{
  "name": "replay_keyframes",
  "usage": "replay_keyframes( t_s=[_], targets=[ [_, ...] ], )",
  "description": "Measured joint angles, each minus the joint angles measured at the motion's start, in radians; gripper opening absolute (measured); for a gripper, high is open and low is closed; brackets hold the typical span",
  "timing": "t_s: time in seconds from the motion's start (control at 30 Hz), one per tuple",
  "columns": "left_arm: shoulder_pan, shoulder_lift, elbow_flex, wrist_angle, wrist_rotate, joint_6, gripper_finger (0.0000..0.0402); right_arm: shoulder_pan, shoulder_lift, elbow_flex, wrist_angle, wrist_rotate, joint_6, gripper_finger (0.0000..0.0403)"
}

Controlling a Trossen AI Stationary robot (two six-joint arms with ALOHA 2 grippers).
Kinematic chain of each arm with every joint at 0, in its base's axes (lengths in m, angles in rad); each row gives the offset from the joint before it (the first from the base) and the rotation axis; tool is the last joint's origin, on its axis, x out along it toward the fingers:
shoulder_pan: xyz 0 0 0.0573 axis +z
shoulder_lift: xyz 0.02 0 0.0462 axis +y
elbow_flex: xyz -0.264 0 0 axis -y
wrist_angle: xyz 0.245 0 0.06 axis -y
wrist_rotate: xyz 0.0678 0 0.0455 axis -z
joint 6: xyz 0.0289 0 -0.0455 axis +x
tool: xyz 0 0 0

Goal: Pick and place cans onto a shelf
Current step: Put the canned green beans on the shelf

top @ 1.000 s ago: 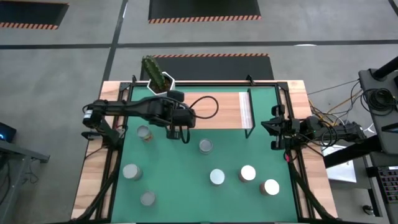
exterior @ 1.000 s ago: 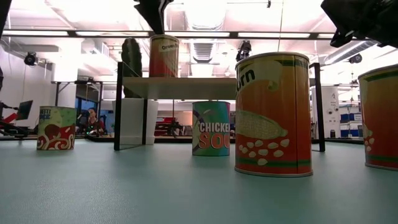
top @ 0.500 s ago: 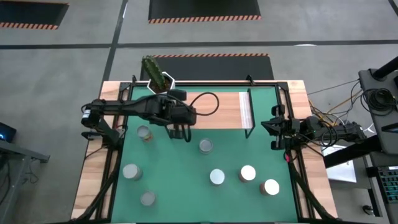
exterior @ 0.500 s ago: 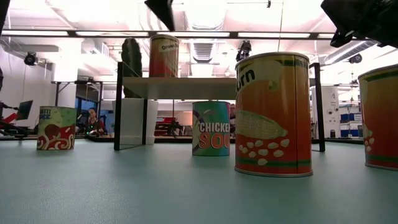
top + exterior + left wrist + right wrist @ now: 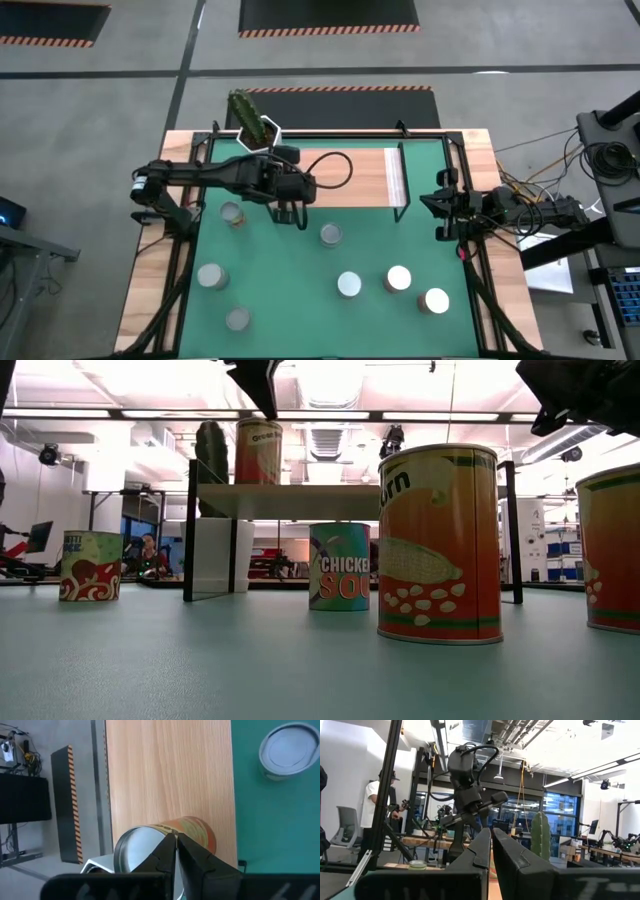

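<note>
"CHICKE / SOU" on teal can (image 5: pixel 339 566) under shelf (image 5: pixel 300 501); "urn" on orange corn can (image 5: pixel 438 544) beside it; shelf-top can (image 5: pixel 258 451) label illegible.

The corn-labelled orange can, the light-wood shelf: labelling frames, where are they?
Corn-labelled orange can (image 5: pixel 438 545), low view, middle of its side.
Light-wood shelf (image 5: pixel 355 178), high view, bare plank top.

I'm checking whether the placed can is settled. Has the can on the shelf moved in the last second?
Yes. In the low view the can on the shelf has shifted slightly left, toward the shelf's left post.
</note>
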Motion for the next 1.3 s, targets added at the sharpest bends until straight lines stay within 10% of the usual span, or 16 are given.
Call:
replay_keyframes(
  t_s=[0.5,0.77,1.3],
  targets=[
    [-0.001,-0.022,0.043,-0.049,0.004,-0.018,0.0000,0.000,0.000,0.000,0.000,0.000,0.000,0.0009],
    [-0.002,-0.013,0.039,0.086,0.217,-0.045,0.0000,0.000,0.000,0.000,0.000,0.000,0.000,0.0009],
    [-0.003,-0.001,-0.051,-0.081,0.046,-0.107,0.0000,0.000,0.000,0.000,0.000,0.000,0.000,0.0009]
  ],
)
